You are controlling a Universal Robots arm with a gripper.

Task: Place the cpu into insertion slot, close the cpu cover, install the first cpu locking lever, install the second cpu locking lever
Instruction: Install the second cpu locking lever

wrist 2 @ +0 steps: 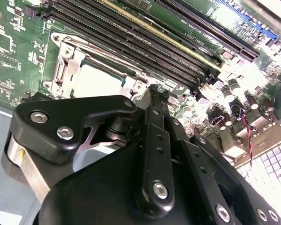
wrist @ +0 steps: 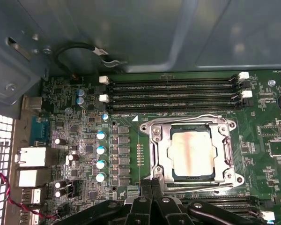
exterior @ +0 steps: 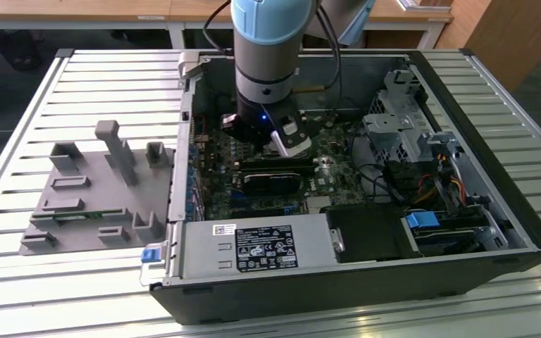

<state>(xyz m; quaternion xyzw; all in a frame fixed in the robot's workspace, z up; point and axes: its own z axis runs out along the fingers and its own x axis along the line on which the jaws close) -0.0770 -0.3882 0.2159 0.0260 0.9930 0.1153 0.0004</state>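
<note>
Gripper [wrist: 152,183]: fingers pressed together, nothing between them, tips at edge of insertion slot [wrist: 193,154], just beside socket frame. One cpu [wrist: 189,153] seated flat in slot, beige metal face up; one cpu cover [wrist: 166,152] closed around it. Two wire levers along socket edges; latching cannot tell. Judgement: cpu light, rigid, fragile, gripped by edges only; cover thin, stiff, hinged; levers springy, pushed near free end. Four memory slots [wrist: 173,93] beside socket.
</note>
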